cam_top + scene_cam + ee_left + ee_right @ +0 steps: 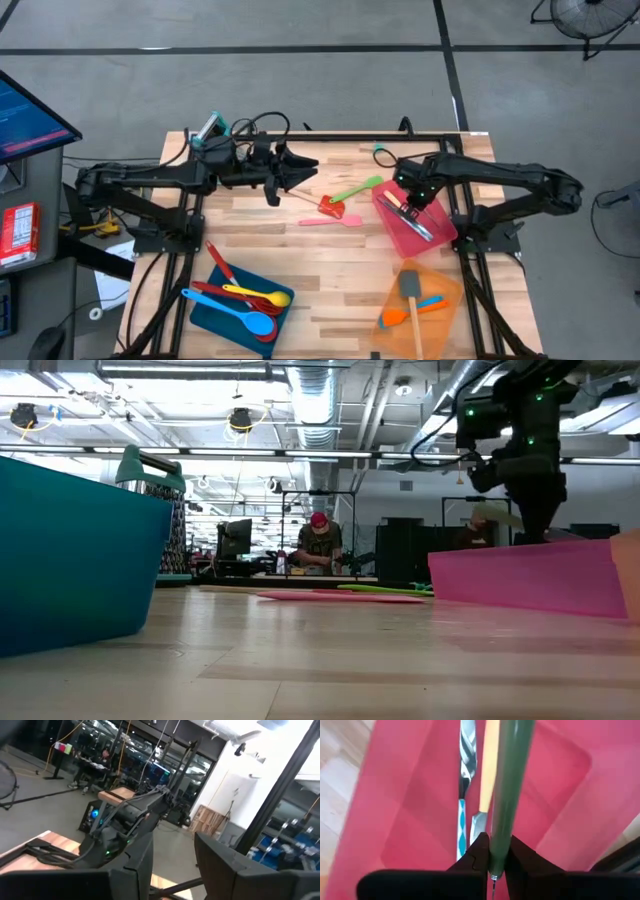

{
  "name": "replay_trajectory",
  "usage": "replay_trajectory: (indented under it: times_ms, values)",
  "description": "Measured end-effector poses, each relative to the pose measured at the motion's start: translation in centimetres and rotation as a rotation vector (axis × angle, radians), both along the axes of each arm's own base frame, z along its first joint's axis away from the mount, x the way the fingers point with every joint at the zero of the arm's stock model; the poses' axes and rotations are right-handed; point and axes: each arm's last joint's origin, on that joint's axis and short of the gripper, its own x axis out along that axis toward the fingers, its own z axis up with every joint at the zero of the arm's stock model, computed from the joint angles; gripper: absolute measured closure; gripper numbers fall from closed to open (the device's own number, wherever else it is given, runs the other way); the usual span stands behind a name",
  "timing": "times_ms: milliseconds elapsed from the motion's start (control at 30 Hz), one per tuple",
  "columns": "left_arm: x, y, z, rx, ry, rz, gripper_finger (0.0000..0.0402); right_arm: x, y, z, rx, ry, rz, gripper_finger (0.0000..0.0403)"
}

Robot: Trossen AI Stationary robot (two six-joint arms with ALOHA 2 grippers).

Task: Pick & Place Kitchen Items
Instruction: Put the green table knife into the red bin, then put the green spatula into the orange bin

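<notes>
Right tool [492,857] pinching green-handled utensil [510,780], lengthwise along red tray [410,810]

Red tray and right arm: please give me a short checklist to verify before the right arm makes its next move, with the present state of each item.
1. Right gripper grips the grey-green utensil handle: ok, its fingers pinch it.
2. Gripper is above the translucent red plastic tray: ok.
3. Room in the tray beside the metal utensil with a blue-patterned handle and the yellow-handled utensil: ok, bare red floor shows.
4. Height of the held handle above the tray floor: cannot tell.
5. Left gripper is away from the tray: ok, it hovers near the table's middle.
6. Loose pink spatula, green utensil and small red spatula lie outside the tray: ok.
</notes>
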Motion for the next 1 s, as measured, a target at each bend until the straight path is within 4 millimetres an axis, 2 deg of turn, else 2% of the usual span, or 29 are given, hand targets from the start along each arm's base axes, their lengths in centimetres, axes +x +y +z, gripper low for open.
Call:
replay_trajectory:
  times_ms: [300,500,667,800,1000]
  values:
    - [0.4,0.1,-0.6,0.073,0.045,0.035,0.0262,1.5,-0.1,-1.8,0.021,0.058,0.070,0.0374]
    - [0.4,0.3,-1.6,0.118,0.158,0.108,0.0222,1.7,-0.1,-2.0,0.018,0.061,0.098,0.0293]
    - [1.1,0.5,-3.0,0.146,0.252,0.151,0.0190,1.2,-0.1,-1.1,0.002,0.020,0.089,0.0236]
    - [3.1,0.7,-5.3,0.179,0.336,0.152,0.0175,0.9,0.1,2.0,-0.037,-0.083,0.091,0.0202]
    - [6.8,2.3,-11.0,0.191,0.529,0.230,0.0170,-1.0,1.3,9.3,-0.108,-0.340,0.032,0.0183]
